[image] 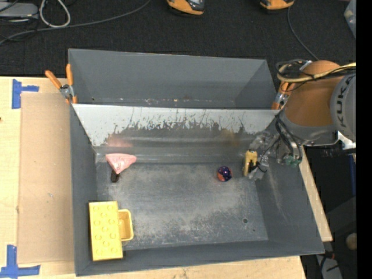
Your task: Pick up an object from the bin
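1. The bin (174, 80) is grey sheet metal with sloped walls. Its floor is scuffed and speckled, and the back wall is streaked with scratches. The gripper sits low at the foot of the right wall, so a sideways move could scrape metal on metal.
2. The arm (343, 106) comes in from the right under a smooth orange cover (311, 106). Looped cables (290, 68) lie close to the bin's rim, and I judge they could snag there if the wrist turns.
3. The yellow block (106, 230) is a flat, studded plastic brick with a rounded tab on one side. It lies in the near left corner, well apart from the gripper, and is unlikely to be disturbed.
4. The pink thing (120, 162) looks soft and crumpled, roughly cone-shaped, with a dark stub (114, 177) just below it. It lies at the left, near the foot of the back wall.
5. The gripper (256, 167) may be clenched or released — I cannot tell which.
6. The small yellow piece (250, 161) looks hard, with a dark mark, and sits right at the gripper's tip. Whether it is grasped I cannot tell. It seems the likeliest pick, but being so small it could slip out or be pushed against the wall.
7. The ball (224, 174) is glossy, dark blue with red, and rests on the floor just left of the gripper — a nudge would send it rolling.
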You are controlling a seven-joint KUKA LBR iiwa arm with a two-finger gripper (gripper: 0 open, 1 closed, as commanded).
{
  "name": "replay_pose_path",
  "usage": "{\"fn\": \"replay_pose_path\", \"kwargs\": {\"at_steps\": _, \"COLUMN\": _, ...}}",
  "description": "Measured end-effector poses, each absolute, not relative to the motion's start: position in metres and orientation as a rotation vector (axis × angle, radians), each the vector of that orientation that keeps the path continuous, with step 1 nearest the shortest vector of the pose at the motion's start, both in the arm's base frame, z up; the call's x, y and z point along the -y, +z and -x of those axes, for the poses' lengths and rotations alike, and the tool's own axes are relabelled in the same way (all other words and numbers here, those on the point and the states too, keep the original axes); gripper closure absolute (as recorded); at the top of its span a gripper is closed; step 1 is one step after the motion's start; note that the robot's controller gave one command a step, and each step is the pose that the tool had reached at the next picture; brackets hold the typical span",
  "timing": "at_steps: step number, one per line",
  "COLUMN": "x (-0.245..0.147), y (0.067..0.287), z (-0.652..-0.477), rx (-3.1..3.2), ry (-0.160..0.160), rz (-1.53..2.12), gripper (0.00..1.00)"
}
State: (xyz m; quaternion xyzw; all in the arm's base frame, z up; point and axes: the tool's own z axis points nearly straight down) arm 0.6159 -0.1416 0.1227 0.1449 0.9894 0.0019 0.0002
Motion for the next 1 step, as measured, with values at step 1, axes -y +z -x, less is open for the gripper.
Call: {"fn": "replay_pose_path", "kwargs": {"at_steps": 1, "x": 0.1422, "y": 0.1518, "z": -0.6168, "rx": -3.105, "ry": 0.005, "rz": -0.455, "gripper": 1.0}}
